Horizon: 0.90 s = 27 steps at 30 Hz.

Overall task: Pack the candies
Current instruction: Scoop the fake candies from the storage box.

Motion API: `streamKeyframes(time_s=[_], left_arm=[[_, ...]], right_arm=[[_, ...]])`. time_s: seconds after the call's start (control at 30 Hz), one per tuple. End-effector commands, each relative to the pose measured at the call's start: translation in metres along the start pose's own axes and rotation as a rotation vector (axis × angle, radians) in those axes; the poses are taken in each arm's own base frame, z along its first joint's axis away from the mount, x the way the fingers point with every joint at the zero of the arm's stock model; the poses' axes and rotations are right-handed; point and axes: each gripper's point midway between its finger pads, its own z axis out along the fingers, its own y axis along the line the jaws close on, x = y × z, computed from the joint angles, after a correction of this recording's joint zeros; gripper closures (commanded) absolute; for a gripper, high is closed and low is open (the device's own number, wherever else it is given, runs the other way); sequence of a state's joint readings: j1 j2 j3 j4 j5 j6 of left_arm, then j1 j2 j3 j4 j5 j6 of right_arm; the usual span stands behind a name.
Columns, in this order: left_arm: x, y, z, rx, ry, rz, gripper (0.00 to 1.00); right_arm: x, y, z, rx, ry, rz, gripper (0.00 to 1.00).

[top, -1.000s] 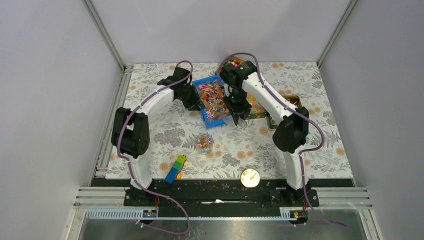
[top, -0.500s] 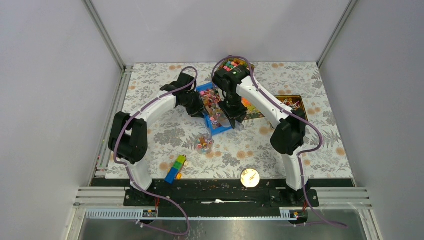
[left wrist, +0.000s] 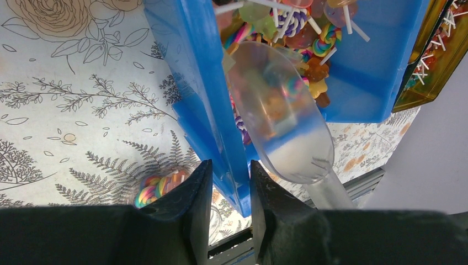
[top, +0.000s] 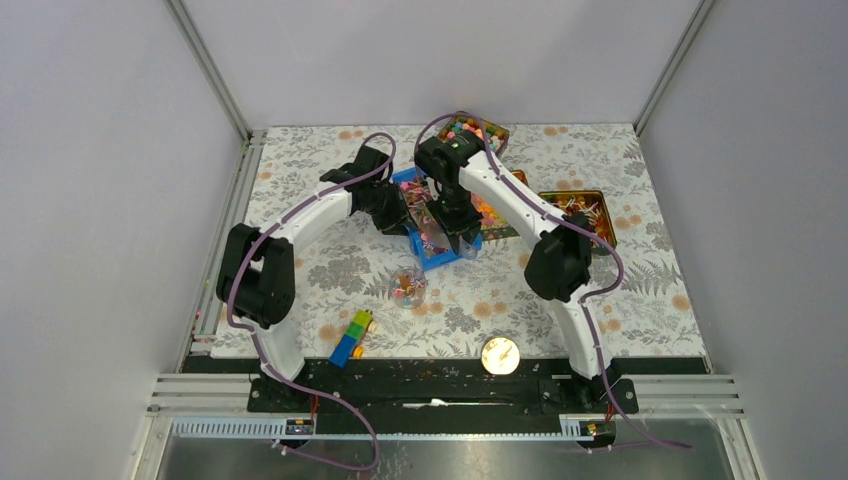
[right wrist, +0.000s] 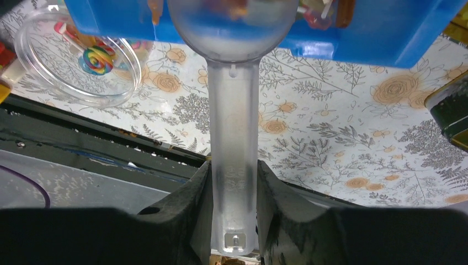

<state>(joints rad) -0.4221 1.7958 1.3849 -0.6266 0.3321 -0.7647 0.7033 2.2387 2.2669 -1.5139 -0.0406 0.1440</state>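
While in right tool, scoop among candies, bin in left tool.

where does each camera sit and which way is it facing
Top external: above and behind the bases, looking down at the table; left arm and right arm show.
Left wrist: behind the left end effector, seen clamped on the blue bin wall.
Right wrist: behind the right end effector, seen clamped on the clear scoop handle.
Both wrist views share bin and scoop.
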Motion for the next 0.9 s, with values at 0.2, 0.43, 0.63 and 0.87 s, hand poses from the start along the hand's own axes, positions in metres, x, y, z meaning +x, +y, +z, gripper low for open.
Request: streamKeyframes(time_s=[0.2,0.43,0.63,0.87], left_arm=[[0.039,-0.019,-0.011,0.071,0.139,0.059,1.00],[0.042,-0.016,-0.013,0.062,0.142,0.065,1.00],[0.040,-0.015,-0.015,0.059,0.131,0.073,1.00],[0.031,-0.023,-0.028,0.081,0.068,0.100,0.76]], right_arm=[[-0.022,-0.014,0.012,0.092,0.015,0.029,1.00],[-0.053,-0.020,0.017,0.113,-0.137,0.033,1.00],[-0.060,-0.025,0.032,0.109,-0.290,0.030,1.00],[-0.063,-0.024,0.036,0.090,-0.327,0.002,1.00]])
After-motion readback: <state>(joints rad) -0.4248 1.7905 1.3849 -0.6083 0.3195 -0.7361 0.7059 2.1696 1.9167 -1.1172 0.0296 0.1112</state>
